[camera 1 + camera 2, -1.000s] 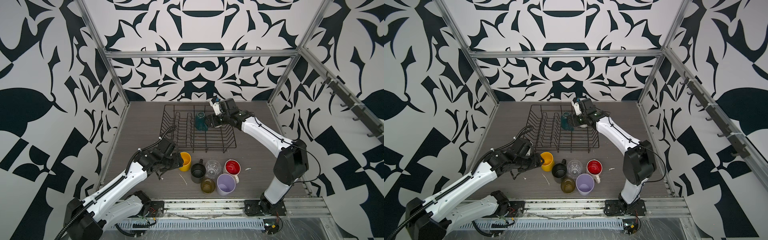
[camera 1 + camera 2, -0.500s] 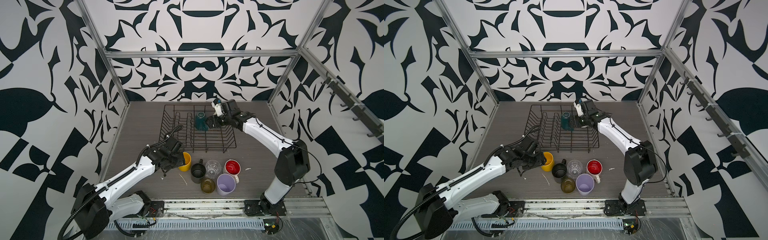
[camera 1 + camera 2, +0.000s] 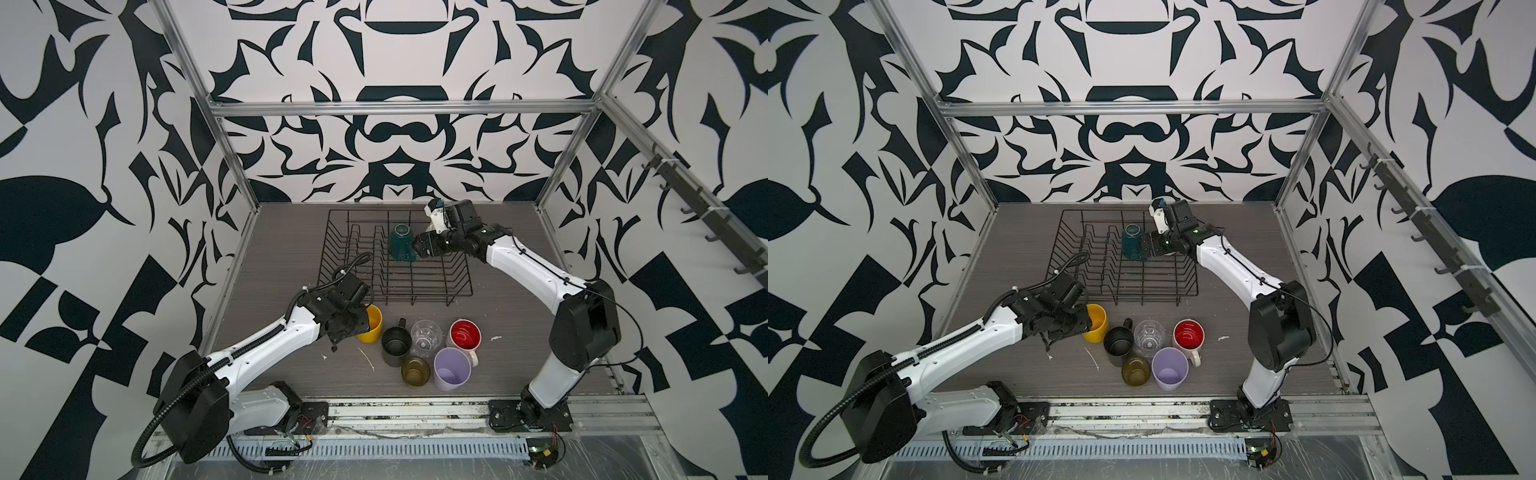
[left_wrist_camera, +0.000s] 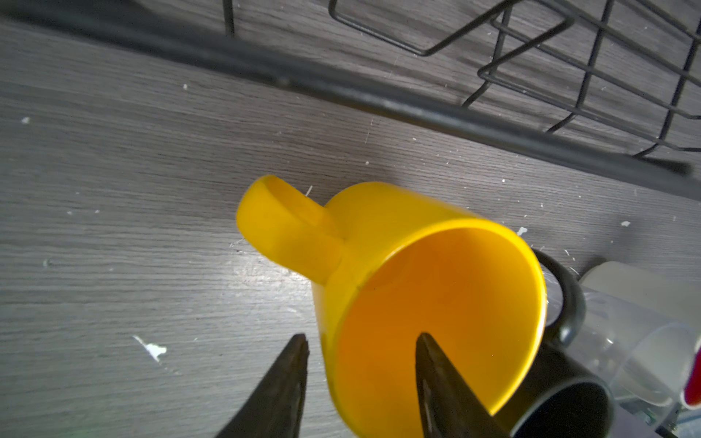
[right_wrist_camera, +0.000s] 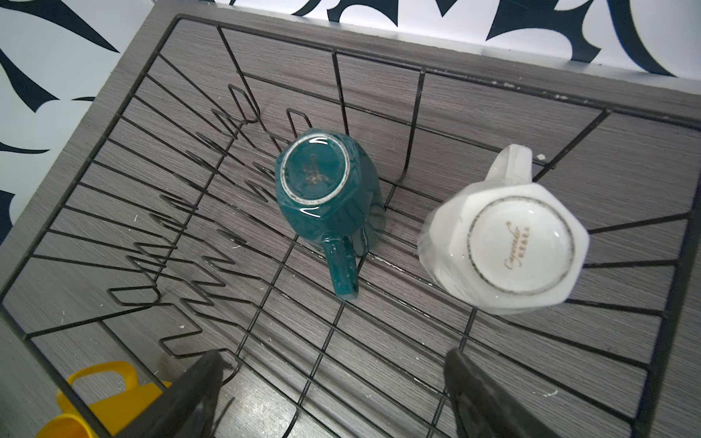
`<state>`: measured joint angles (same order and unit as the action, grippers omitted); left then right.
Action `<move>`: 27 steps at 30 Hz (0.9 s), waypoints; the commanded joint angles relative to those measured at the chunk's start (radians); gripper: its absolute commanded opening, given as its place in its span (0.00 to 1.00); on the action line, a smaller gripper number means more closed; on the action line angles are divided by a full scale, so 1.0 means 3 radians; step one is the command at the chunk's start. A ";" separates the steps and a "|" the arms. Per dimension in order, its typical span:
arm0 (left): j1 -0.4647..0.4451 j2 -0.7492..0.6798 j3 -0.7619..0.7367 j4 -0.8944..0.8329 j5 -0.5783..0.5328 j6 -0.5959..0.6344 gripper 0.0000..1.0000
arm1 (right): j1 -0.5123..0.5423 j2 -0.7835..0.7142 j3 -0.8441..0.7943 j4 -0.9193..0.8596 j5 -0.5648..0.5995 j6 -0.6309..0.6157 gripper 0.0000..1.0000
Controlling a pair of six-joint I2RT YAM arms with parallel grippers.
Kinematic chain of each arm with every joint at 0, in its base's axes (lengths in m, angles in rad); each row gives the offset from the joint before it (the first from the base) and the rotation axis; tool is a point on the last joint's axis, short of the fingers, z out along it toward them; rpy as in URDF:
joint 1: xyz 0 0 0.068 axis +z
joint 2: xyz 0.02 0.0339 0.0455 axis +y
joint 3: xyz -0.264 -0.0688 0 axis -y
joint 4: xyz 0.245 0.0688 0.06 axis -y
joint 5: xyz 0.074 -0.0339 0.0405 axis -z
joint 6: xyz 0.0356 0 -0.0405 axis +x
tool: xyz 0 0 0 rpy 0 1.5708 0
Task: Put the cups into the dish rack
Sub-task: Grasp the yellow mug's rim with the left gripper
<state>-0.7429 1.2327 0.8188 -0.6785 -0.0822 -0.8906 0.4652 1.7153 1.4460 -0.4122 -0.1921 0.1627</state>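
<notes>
Left arm: stretched low from near-left base, white forearm angled toward middle, wrist bent downward. Left claw: two dark tapered fingers in wrist view, partly apart, moderate gap between tips. In both top views tips tucked under wrist, gap unreadable there; seemingly pointing down and rightward. Right arm: dark shoulder link upright at near-right, white forearm reaching far toward back centre. Right claw: jaws spread wide, tips facing leftward, raised, level with wrist.
</notes>
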 commanded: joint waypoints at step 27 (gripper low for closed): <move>-0.0012 -0.0256 -0.0345 -0.0194 -0.0206 -0.0130 0.13 | -0.0012 -0.0085 -0.0044 0.0106 -0.0106 0.0051 0.93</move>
<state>-0.7429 1.1915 0.7338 -0.6674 -0.1131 -0.9161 0.4652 1.7153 1.4311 -0.4057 -0.2077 0.1638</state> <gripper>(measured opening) 0.148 0.928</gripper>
